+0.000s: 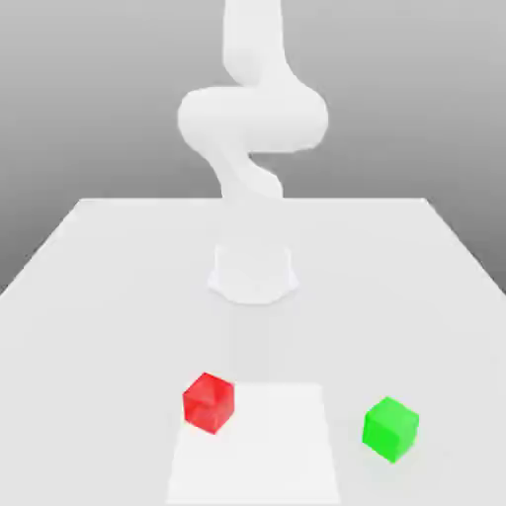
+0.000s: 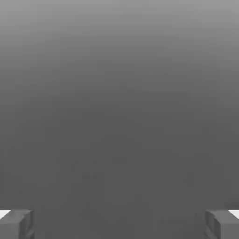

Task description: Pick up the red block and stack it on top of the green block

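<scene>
Two small cubes on the white table (image 1: 119,296)

The bright red plain-sided cube (image 1: 209,402) sits flat towards the exterior view's left, well apart from the same-sized bright green plain-sided cube (image 1: 390,429).

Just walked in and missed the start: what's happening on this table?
A white robot arm stands at the back of the table; nothing is being handled yet. The red block and the green block sit apart on the surface, red toward the exterior view's left. The gripper is open with nothing between its fingers, so the stacking has not begun.
</scene>
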Robot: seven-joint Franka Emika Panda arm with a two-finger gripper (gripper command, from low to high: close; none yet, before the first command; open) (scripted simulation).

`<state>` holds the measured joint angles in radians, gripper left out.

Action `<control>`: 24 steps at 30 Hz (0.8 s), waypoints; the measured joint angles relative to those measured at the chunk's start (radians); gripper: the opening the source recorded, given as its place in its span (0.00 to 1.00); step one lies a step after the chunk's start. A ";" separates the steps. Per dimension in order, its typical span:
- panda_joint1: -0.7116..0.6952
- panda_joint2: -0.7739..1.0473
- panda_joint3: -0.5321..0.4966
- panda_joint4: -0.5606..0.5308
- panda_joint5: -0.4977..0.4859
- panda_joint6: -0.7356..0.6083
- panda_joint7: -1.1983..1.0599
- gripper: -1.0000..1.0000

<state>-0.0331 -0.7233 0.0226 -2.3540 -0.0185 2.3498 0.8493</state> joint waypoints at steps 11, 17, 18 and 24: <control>-0.140 0.405 0.049 -0.266 -0.069 0.253 0.236 0.50; -0.173 0.641 0.029 -0.422 -0.024 0.406 0.312 0.50; -0.176 0.676 0.026 -0.442 -0.001 0.431 0.311 0.50; -0.170 0.882 0.014 -0.437 -0.004 0.603 0.330 0.50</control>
<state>-0.2027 0.1588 0.0367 -2.7905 -0.0225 2.9523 1.1791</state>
